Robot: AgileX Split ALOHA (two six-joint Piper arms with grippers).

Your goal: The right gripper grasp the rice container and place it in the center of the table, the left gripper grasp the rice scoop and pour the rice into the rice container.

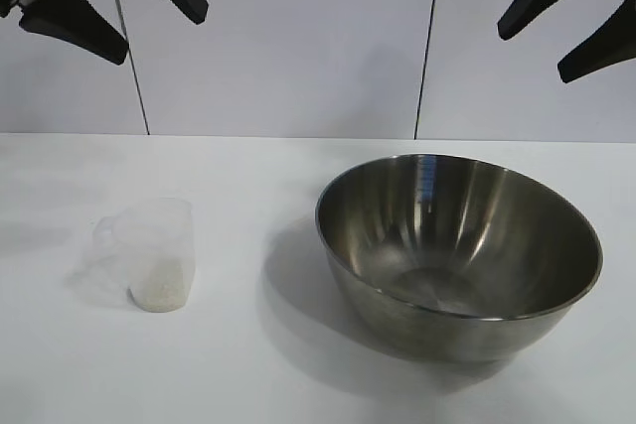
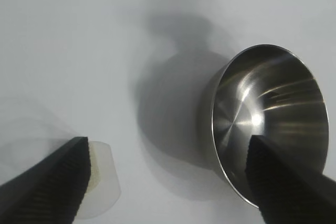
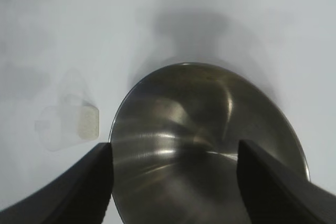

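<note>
Hovering high, we see the left gripper [image 1: 109, 2] and right gripper [image 1: 581, 17] spread wide, holding nothing; below, the rice scoop [image 1: 154, 255] with rice [image 1: 159, 292] stands left of the steel rice container [image 1: 459, 253] on the table [image 1: 248, 364].

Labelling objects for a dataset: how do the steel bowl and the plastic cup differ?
The steel bowl is shiny, opaque and far wider; the plastic measuring cup is small and translucent. The bowl is empty; the cup holds rice at its bottom. Both stand upright on the white table, untouched.
</note>
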